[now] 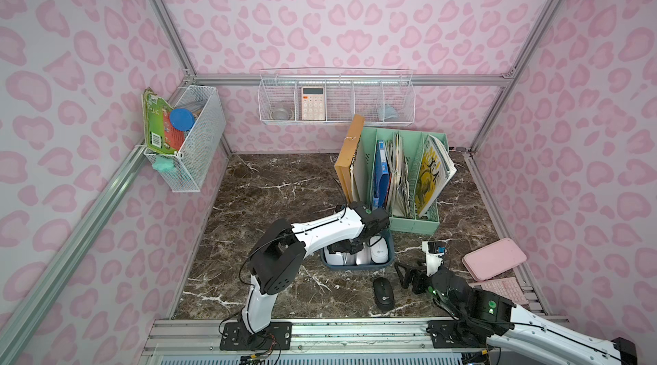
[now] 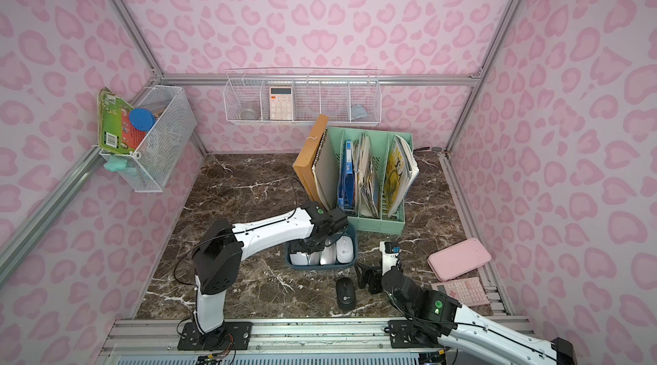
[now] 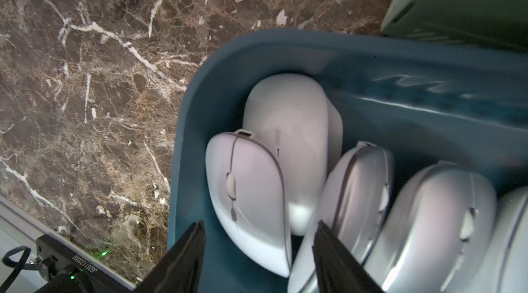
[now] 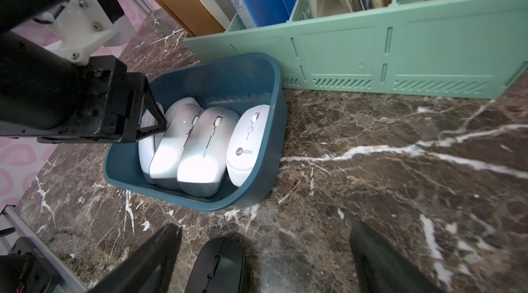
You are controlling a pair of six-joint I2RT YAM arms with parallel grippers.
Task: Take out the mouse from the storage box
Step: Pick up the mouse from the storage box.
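The dark teal storage box (image 1: 356,267) (image 2: 320,266) (image 4: 200,202) sits mid-table and holds several white and silver mice side by side. My left gripper (image 1: 342,248) (image 2: 305,248) (image 3: 260,222) reaches down into its left end. Its jaws are open astride a white mouse (image 3: 251,191), with a gap showing on one side and the other finger against a silver mouse (image 3: 351,197). A black mouse (image 1: 383,294) (image 2: 345,294) (image 4: 217,263) lies on the table in front of the box. My right gripper (image 1: 409,273) (image 2: 368,276) (image 4: 265,227) hovers open and empty just beside it.
A mint-green file organiser (image 1: 414,225) full of books stands right behind the box. A pink case (image 1: 494,258) and pink keyboard (image 1: 505,290) lie at the right edge. White wire baskets (image 1: 336,100) hang on the back and left walls.
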